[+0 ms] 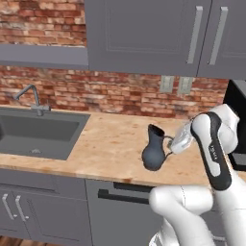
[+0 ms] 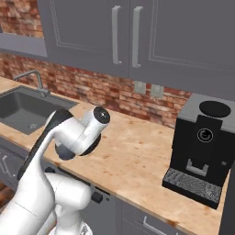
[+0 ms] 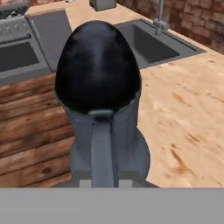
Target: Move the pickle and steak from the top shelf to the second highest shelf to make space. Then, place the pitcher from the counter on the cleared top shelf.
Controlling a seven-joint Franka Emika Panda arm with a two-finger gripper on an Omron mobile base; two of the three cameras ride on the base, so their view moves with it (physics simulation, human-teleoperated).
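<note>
Left base view, pitcher [image 1: 154, 153] on counter [image 1: 110, 144], sink [image 1: 36, 132] left

The pitcher [image 1: 154, 150] stands on the counter [image 1: 110, 144]; sink [image 1: 36, 129] left; coffee machine [image 2: 203, 147] right.

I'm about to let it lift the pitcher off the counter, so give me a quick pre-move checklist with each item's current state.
1. Gripper shut at the pitcher handle: ok.
2. Handle truly pinched between the fingers: cannot tell.
3. Pitcher upright on the counter: ok.
4. Nothing beside the pitcher to knock: ok.
5. Coffee machine away from the arm: ok.
6. Top shelf cleared: cannot tell.
</note>
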